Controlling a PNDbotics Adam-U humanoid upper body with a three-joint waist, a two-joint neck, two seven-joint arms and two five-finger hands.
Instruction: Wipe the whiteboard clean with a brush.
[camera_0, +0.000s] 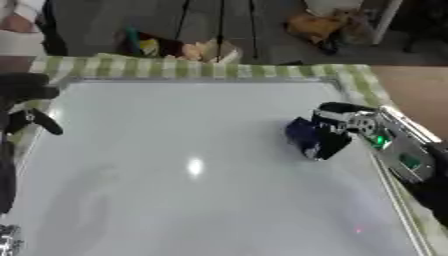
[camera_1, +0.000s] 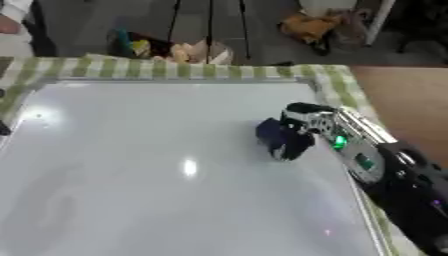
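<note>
Whiteboard: lay flat on the green-checked desk, looked pretty much blank.
Brush: dark blue, sat on the board's right side.
Right hand: fingers curled round the brush.
Left hand: at the left edge, can't tell about its fingers.

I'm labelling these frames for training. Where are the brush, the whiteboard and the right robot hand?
brush (camera_0: 304, 134): left eye view, on its dark blue body.
whiteboard (camera_0: 175, 200): left eye view, on its bare white surface.
right robot hand (camera_1: 308, 121): right eye view, on the fingers curled round the brush.
</note>
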